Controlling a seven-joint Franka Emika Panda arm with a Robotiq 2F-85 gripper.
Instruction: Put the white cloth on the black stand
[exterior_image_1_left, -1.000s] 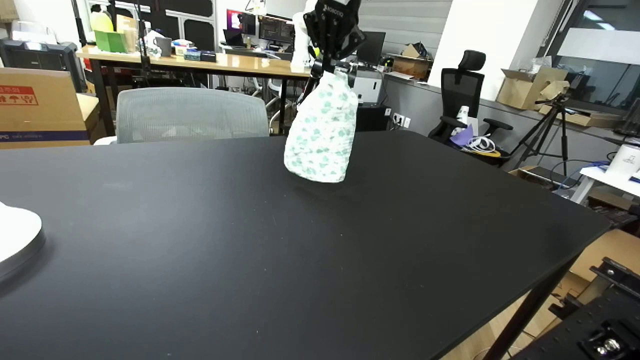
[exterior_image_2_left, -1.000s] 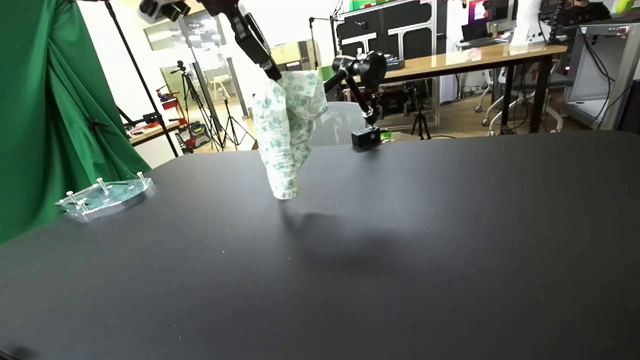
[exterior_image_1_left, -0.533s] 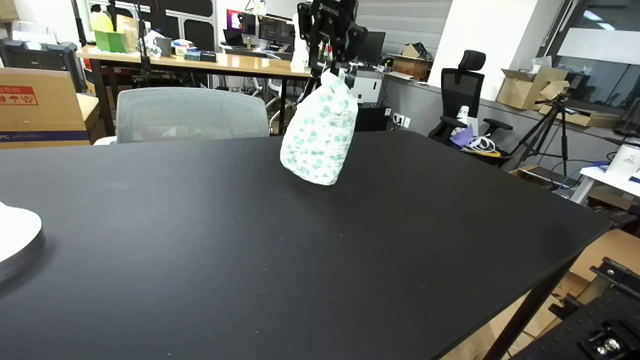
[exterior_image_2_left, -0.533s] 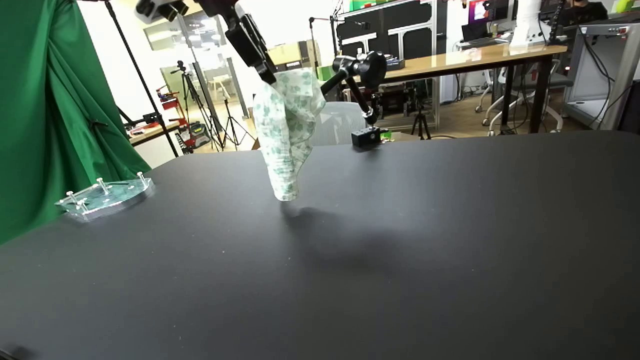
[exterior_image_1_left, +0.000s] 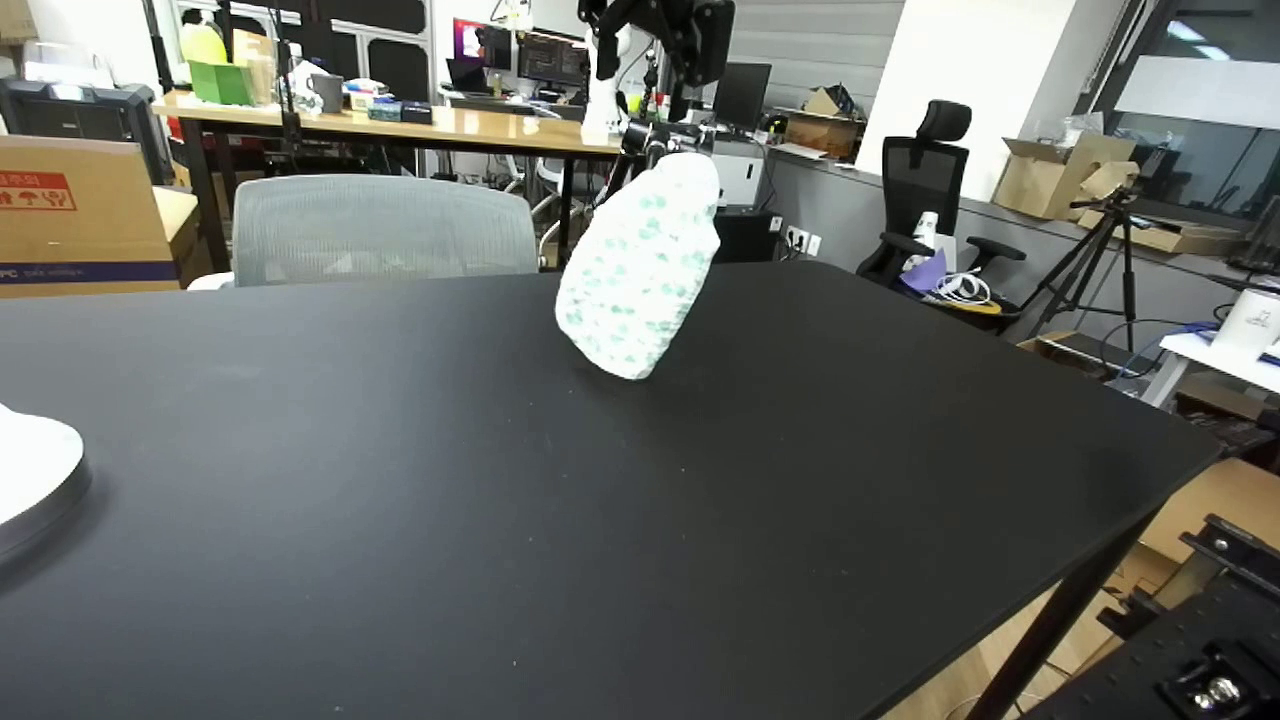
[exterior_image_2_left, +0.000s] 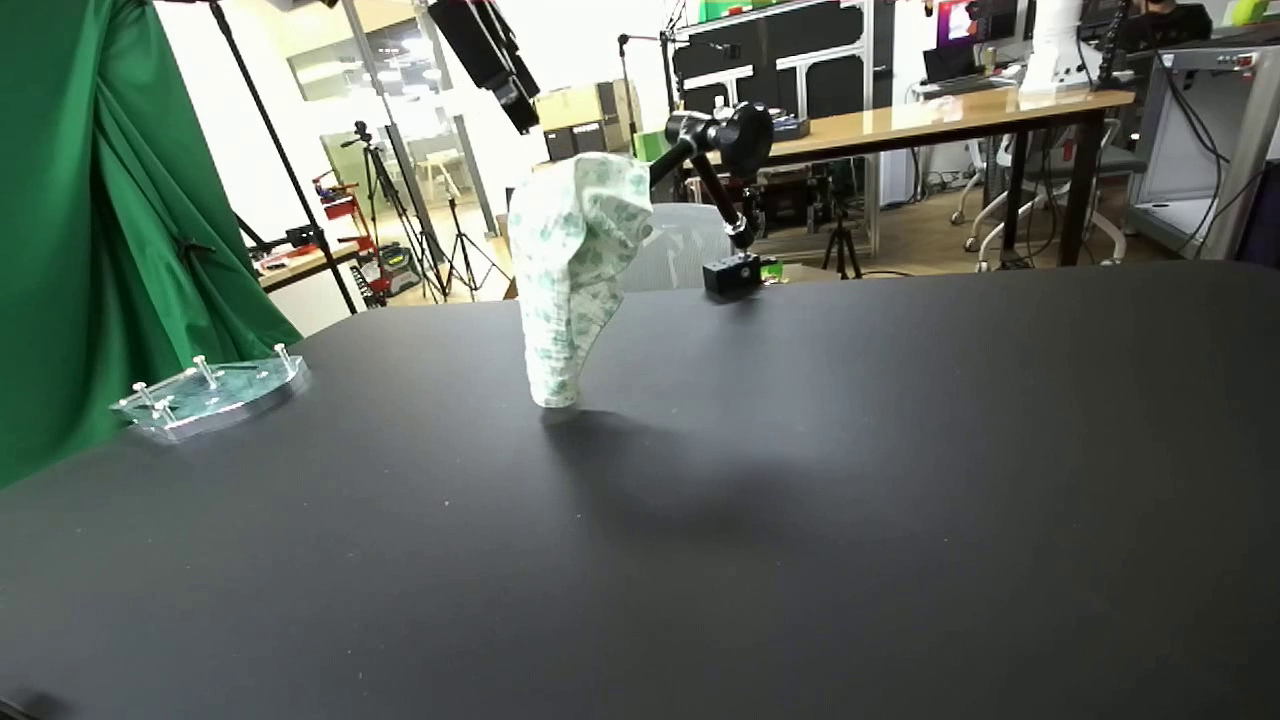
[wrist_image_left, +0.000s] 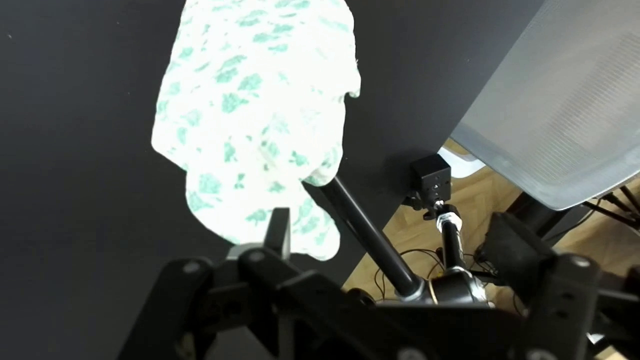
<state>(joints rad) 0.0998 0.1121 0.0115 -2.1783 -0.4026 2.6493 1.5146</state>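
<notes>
The white cloth (exterior_image_1_left: 640, 270) with green leaf print is draped over the end of the black stand (exterior_image_2_left: 745, 140), an articulated arm reaching in from the table's far edge. Its lower part hangs down close above the tabletop. In the wrist view the cloth (wrist_image_left: 250, 100) hides the tip of the stand's rod (wrist_image_left: 370, 235). My gripper (wrist_image_left: 392, 232) is open, its jaws wide apart with nothing between them. From an exterior view, the gripper (exterior_image_1_left: 643, 88) stands above the cloth, clear of it.
The black table (exterior_image_1_left: 500, 500) spreads below. A clear plate with upright bolts (exterior_image_2_left: 215, 395) lies near the green curtain (exterior_image_2_left: 90, 230). A white rounded object (exterior_image_1_left: 35, 465) sits at one side. A grey mesh chair (exterior_image_1_left: 380, 230) stands behind the table by the stand's black base (exterior_image_2_left: 732, 275).
The fingers have parted and let go of the cloth's top. My gripper has risen away, while the cloth stays on the stand, its top folded over and its lower end slightly lower.
</notes>
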